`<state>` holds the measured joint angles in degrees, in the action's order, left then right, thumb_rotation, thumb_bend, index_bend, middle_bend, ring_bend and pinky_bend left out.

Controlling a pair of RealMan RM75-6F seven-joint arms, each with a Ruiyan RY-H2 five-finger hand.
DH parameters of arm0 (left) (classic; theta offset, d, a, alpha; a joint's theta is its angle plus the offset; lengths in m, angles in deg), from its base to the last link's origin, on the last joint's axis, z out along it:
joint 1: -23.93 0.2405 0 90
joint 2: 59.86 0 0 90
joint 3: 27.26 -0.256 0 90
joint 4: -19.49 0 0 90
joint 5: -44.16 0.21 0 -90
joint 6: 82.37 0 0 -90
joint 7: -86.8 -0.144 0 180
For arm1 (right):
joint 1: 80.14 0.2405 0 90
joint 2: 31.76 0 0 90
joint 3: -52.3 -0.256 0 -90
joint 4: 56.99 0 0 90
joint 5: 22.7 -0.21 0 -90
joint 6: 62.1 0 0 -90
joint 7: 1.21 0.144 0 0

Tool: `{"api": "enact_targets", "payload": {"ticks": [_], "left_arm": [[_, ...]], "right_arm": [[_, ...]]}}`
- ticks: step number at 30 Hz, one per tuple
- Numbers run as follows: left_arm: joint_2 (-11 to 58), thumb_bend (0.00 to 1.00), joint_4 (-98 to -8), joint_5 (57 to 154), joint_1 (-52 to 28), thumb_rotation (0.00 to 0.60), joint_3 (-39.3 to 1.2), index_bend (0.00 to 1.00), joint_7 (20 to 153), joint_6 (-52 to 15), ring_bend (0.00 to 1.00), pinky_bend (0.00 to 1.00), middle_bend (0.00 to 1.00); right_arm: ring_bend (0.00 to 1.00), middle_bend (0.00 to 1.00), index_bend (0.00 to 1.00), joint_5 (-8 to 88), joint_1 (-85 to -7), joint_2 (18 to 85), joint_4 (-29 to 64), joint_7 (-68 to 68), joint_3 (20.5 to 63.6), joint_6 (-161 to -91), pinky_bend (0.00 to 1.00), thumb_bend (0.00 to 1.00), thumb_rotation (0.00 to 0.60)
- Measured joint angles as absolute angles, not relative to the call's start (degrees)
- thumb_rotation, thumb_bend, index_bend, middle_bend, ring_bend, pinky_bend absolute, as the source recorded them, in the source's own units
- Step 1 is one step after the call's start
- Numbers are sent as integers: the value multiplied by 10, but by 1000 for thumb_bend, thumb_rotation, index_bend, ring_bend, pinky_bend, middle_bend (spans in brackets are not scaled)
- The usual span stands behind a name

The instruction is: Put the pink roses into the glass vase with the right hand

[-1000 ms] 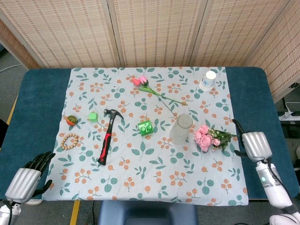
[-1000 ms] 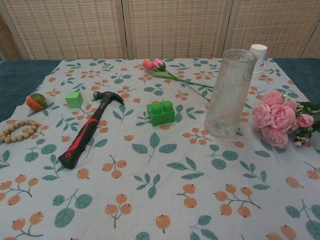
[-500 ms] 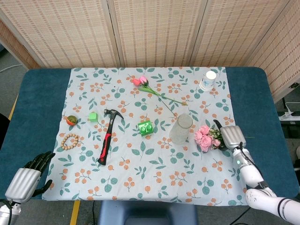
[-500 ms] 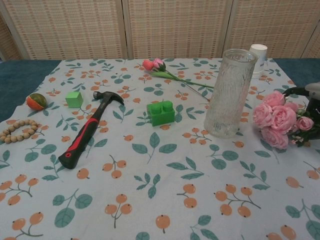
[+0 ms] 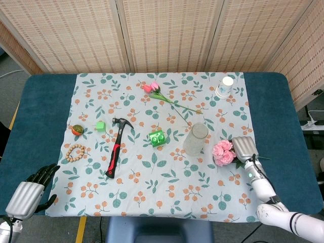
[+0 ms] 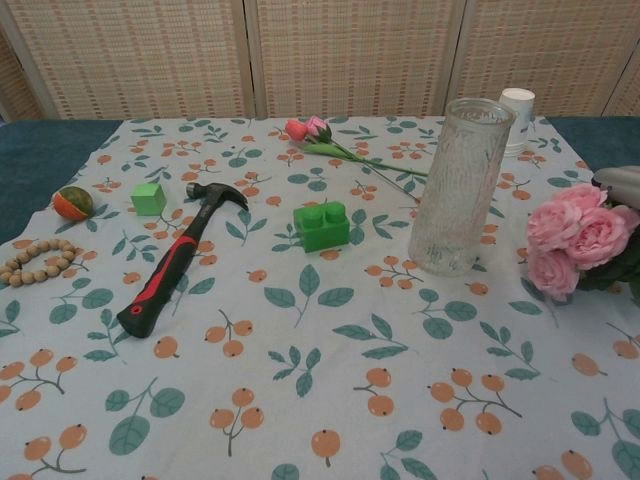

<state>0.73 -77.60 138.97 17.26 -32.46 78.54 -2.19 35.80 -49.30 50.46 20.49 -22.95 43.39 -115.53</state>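
The bunch of pink roses lies just right of the clear glass vase, which stands upright on the floral cloth. My right hand covers the stems behind the blooms and grips them. In the chest view the roses sit at the right edge with their blooms tipped up a little, and only a sliver of the right hand shows above them; the vase stands to their left. My left hand hovers at the near left corner of the table, fingers apart and holding nothing.
Two long-stemmed flowers and a paper cup lie behind the vase. A green brick and a hammer sit left of the vase. A green cube, an orange ball and a bead bracelet are further left.
My right hand has moved in from the table's right edge onto the rose stems and closed on them. The blooms have shifted and tipped up slightly. The left hand has not moved.
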Motion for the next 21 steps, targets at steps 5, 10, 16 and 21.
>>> {"api": "enact_targets", "payload": {"ticks": [5,10,16,21], "left_arm": [[7,334,-777,1389,172,600,-325,60,785,-23,117,343,74],[7,333,-778,1390,173,600,-325,60,785,-22,117,343,74],[8,333,-779,1392,172,600,-325,60,783,-23,117,343,74],[9,334,-778,1391,172,600,-326,60,781,-25,117,343,74]], "right_arm": [[807,914,875,390,-510,476,238,-186,428,-1195,982,300,600],[808,914,877,435,-544,427,309,-139,413,-1282,983,311,600],[810,915,884,508,-600,362,413,-80,386,-1442,984,322,600],[811,915,887,562,-618,312,481,9,374,-1476,987,334,600]]}}
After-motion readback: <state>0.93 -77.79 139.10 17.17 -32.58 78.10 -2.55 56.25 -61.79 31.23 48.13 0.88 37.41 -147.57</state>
